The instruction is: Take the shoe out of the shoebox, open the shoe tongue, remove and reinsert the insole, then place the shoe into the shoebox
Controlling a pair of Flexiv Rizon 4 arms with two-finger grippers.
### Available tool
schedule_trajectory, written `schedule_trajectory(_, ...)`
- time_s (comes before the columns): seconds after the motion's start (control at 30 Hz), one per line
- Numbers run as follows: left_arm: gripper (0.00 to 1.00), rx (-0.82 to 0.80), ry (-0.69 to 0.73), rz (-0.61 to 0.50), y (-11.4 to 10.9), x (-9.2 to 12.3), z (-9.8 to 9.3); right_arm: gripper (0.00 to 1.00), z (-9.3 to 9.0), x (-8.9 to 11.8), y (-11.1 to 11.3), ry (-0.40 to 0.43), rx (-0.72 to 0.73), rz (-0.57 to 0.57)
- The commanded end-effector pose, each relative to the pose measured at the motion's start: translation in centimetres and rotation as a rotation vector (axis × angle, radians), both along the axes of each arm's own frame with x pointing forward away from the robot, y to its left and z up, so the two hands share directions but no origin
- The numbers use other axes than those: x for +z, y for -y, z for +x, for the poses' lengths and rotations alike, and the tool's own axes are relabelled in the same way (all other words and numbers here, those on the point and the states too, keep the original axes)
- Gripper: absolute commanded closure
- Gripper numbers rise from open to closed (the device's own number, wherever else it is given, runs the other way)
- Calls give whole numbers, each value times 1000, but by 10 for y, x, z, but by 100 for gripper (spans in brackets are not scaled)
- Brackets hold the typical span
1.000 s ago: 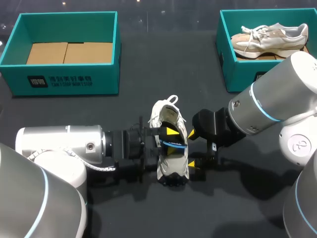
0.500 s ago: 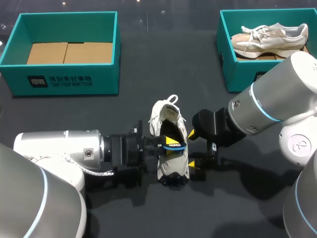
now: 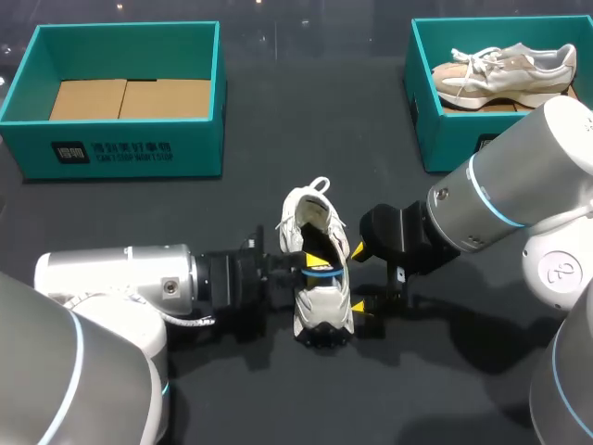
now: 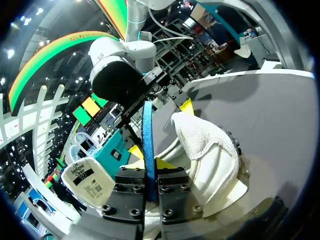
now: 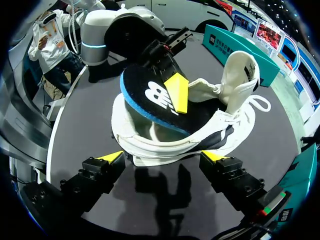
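The shoe [image 3: 315, 306] sits mid-table. The left gripper [image 4: 149, 157] pinches its insole [image 5: 150, 102]. The right gripper [image 5: 162, 156] is open beside the shoe, maybe not touching. Unheld, the shoe could slide, bending the insole.

Left gripper [image 4: 150, 161]: closed on the insole [image 4: 147, 125], one yellow tip on each side.
Insole: blue-edged, seen edge-on.
Shoe [image 4: 207, 150]: white, just beside the gripper, on the grey counter [image 4: 270, 115].
Right arm [image 4: 117, 75]: ahead, beyond the insole.
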State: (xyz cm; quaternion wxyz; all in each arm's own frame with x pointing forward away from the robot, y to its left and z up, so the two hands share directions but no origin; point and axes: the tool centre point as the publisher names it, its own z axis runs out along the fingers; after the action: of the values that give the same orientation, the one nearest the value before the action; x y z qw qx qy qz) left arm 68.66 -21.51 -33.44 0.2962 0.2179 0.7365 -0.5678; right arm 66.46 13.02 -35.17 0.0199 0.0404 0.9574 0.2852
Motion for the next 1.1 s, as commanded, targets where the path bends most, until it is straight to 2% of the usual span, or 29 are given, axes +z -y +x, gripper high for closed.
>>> schedule_trajectory(0.03,78,-7,-22,-16,1,2,-1,0,-1,0,0,2,-2,0)
schedule_trajectory(0.07,65,-9,-30,-22,0,6,-3,0,-1,0,0,2,-2,0)
schedule_trajectory(0.4,71,-33,-31,-50,-1,34,-20,0,-1,0,0,2,-2,0)
schedule_trajectory(0.5,80,-45,-26,-53,0,36,-23,0,-1,0,0,2,-2,0)
schedule_trajectory(0.53,95,-53,-22,-50,1,36,-24,0,-1,0,0,2,-2,0)
schedule_trajectory(0.57,100,-55,-22,-49,1,36,-24,0,-1,0,0,2,-2,0)
schedule_trajectory(0.83,100,-80,-21,-19,7,16,-17,0,-1,0,0,2,-2,0)
schedule_trajectory(1.1,100,-20,7,42,4,-4,-3,0,-1,0,0,2,-2,0)
